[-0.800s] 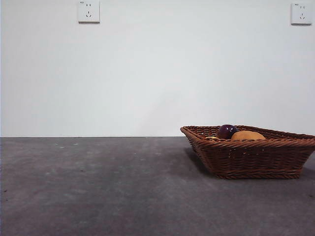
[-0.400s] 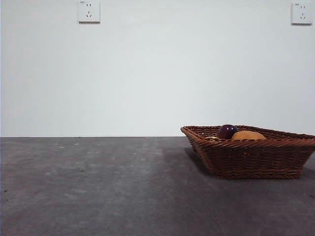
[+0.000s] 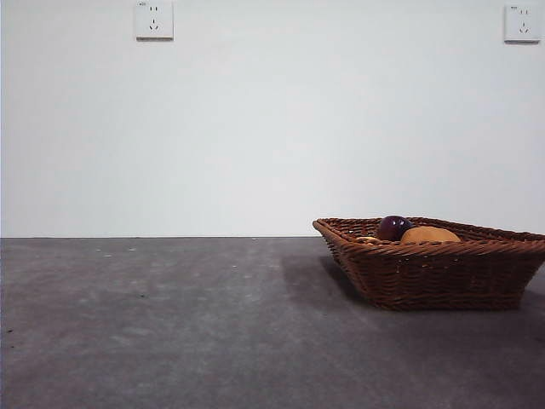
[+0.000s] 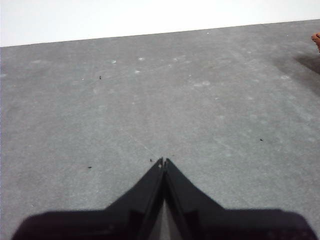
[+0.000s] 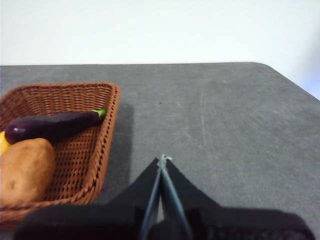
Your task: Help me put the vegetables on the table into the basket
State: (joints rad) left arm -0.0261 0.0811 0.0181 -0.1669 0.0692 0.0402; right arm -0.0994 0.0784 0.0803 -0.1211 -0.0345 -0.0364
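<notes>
The table (image 3: 170, 324) bears the basket (image 3: 443, 273), which holds the potato (image 5: 25, 170), the eggplant (image 5: 55, 125) and a yellow piece (image 5: 3, 142). Left gripper (image 4: 163, 161) and right gripper (image 5: 162, 159) hover with jaws closed together, empty, over bare table.

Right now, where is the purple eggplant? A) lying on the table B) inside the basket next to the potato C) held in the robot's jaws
B: the right wrist view shows the eggplant lying inside the basket beside the potato, and neither the left gripper nor the right gripper holds anything.
</notes>
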